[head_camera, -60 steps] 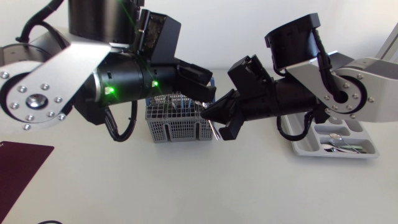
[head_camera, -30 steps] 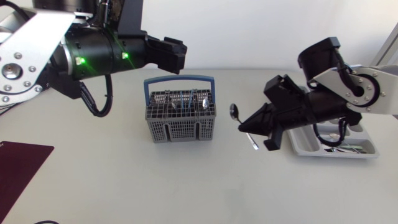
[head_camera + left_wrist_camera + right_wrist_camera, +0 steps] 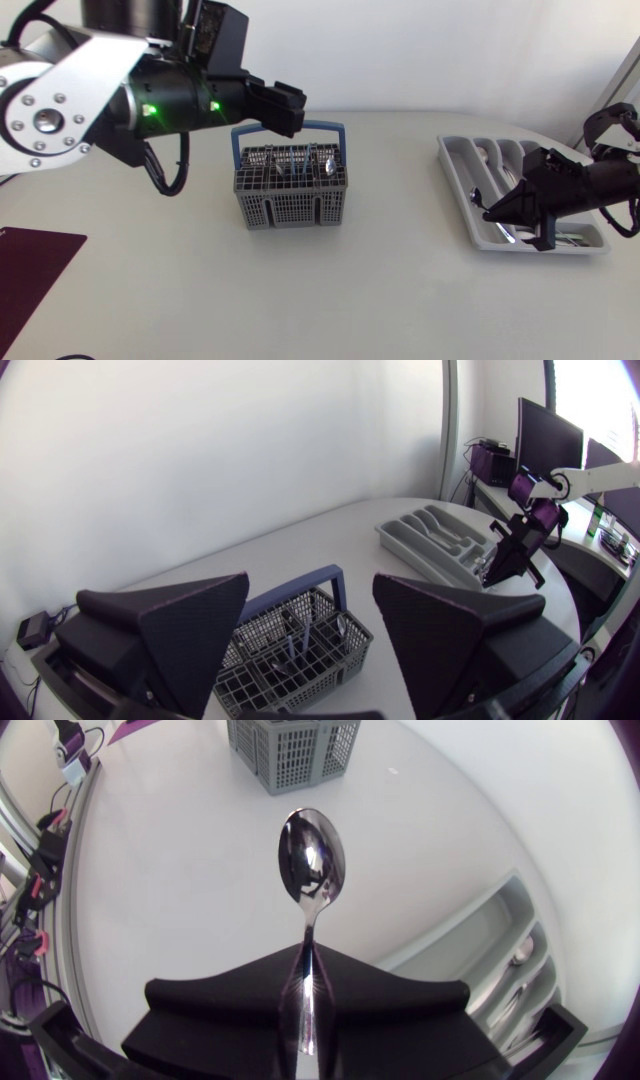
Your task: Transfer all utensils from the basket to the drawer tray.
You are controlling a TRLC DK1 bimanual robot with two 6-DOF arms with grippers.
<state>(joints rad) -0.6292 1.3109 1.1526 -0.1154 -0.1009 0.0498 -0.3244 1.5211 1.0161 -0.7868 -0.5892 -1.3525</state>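
A grey wire basket (image 3: 290,192) with a blue handle stands mid-table and holds several utensils (image 3: 300,163). My left gripper (image 3: 288,106) hovers open above its back edge; in the left wrist view the basket (image 3: 300,655) lies below and between the spread fingers (image 3: 190,625). The grey drawer tray (image 3: 462,170) sits at the right with cutlery in its slots. My right gripper (image 3: 492,212) hangs over the tray's near end. It is shut on the handle of a shiny spoon (image 3: 312,860), whose bowl sticks out ahead of the right gripper (image 3: 308,960).
A dark maroon mat (image 3: 30,268) lies at the table's front left corner. In the right wrist view the basket (image 3: 295,750) is far ahead and the tray (image 3: 500,960) is beside the fingers.
My right arm has carried the spoon rightward from beside the basket to over the tray. My left arm has moved a little to the left, and its fingers have spread.
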